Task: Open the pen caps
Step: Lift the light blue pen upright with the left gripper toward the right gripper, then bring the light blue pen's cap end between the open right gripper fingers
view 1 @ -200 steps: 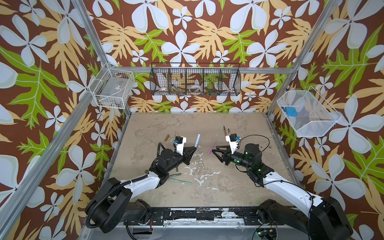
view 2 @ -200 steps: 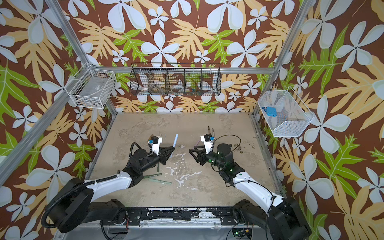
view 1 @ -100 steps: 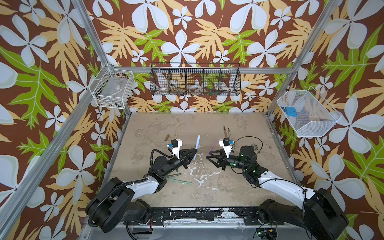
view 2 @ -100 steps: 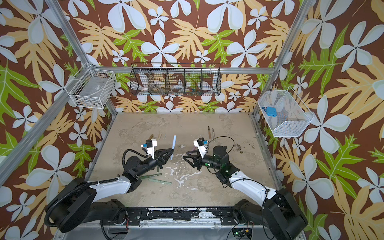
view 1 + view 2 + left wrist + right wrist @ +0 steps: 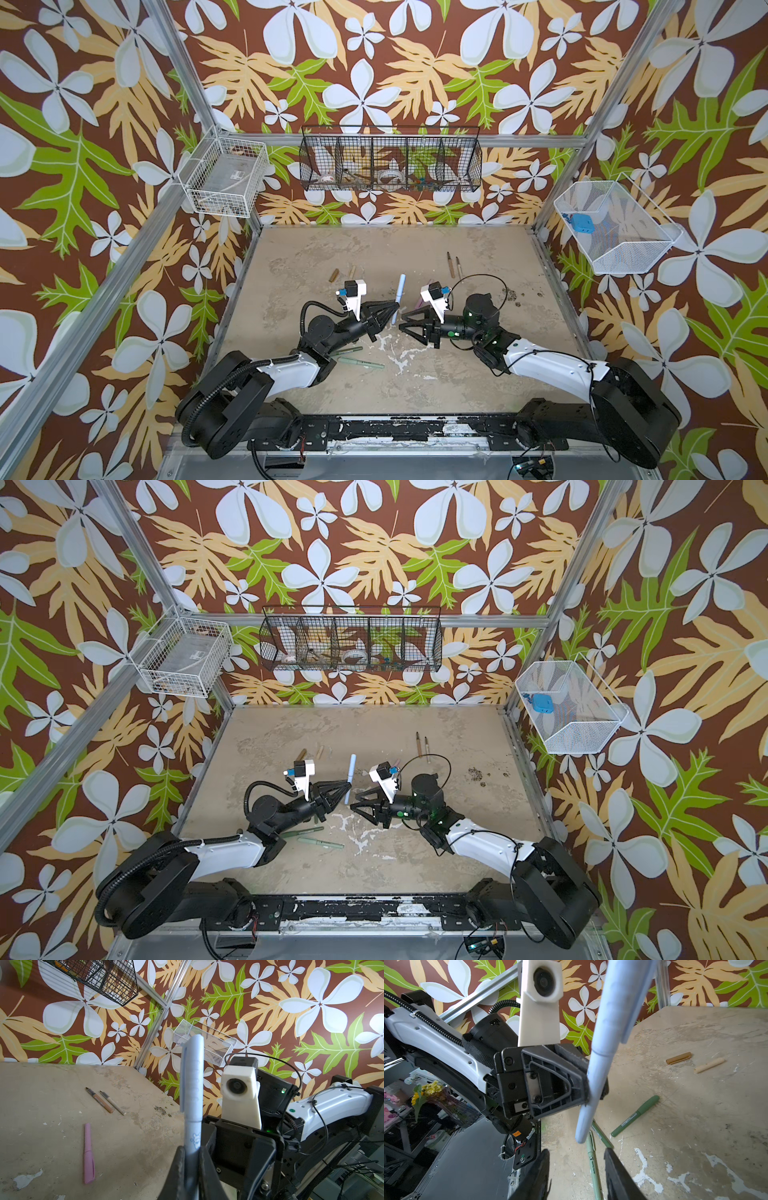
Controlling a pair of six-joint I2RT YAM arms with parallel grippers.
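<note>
My left gripper is shut on the lower barrel of a light blue pen and holds it upright above the table. Its light blue cap sits on the upper end. My right gripper faces the pen from the right, open, with nothing between its fingers. A brown cap and a beige cap lie loose at the back left. Two uncapped pens lie at the back right.
A capped pink pen lies behind my right wrist. Green capped pens lie under my left arm. A black wire basket hangs on the back wall, and white baskets hang on the left wall and right wall.
My left gripper has brought the blue pen slightly right and nearer. My right gripper has moved left towards it, and its jaws have narrowed a little.
</note>
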